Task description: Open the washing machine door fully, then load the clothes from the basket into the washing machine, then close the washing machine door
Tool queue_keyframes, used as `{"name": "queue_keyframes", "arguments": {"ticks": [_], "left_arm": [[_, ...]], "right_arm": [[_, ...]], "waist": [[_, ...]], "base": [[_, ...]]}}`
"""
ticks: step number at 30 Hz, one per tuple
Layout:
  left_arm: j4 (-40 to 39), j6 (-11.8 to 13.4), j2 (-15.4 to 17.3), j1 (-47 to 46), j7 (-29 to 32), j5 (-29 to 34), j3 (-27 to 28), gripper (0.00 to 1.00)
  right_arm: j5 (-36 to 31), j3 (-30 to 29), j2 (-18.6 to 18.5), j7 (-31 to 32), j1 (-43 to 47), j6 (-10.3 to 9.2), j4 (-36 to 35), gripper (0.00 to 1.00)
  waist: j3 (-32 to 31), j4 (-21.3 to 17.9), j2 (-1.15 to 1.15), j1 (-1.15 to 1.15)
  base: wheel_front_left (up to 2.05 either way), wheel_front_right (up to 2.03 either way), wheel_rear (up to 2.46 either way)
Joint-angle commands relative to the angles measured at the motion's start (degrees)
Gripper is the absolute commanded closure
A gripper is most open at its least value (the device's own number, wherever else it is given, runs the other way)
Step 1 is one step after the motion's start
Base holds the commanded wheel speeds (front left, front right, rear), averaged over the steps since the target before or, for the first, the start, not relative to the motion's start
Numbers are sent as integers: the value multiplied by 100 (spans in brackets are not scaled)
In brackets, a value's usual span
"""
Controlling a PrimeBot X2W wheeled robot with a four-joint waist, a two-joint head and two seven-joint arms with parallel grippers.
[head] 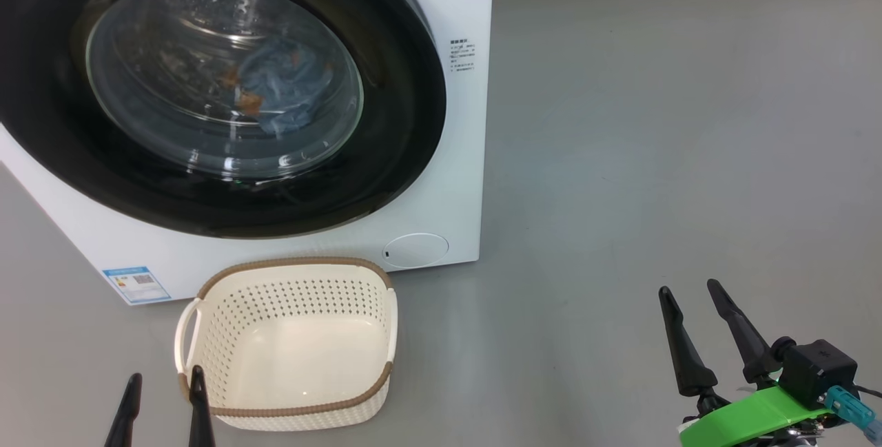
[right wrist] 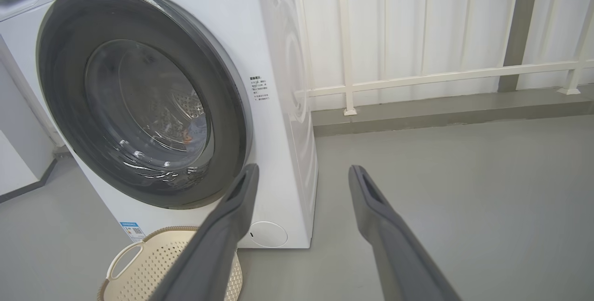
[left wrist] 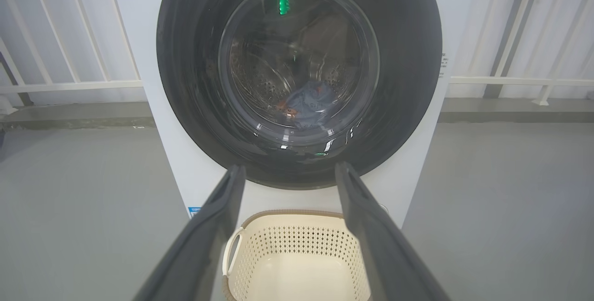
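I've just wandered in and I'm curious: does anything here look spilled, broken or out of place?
Nothing stands out. The washing machine door is shut, the clothes lie inside behind it, and the basket stands upright and empty. The left gripper and right gripper are open, holding nothing.

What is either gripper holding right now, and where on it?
Nothing. The left gripper and the right gripper are both open and empty.

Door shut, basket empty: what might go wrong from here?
The washing machine door looks closed, but its latch isn't visible; it may reopen. The open left gripper sits beside the basket rim and may knock it. Through the glass the clothes read as one blue bundle; both garments unconfirmed.
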Motion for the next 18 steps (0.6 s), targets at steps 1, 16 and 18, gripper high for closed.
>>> {"name": "queue_keyframes", "arguments": {"ticks": [1, 16, 18], "left_arm": [[-117, -22, 65, -104, -30, 16, 189, 0], [-100, -12, 64, -116, -31, -17, 171, 0], [-101, -13, 64, -115, -31, -17, 178, 0]], "right_arm": [[-74, 132, -21, -27, -19, -35, -136, 0], [-58, 136, -24, -27, -10, -35, -91, 0], [-56, 146, -24, -27, -11, -35, -82, 0]], "waist": [[-6, 19, 0, 0], [-2, 135, 0, 0], [-6, 145, 0, 0]], "base": [[0, 0, 0], [0, 0, 0], [0, 0, 0]]}}
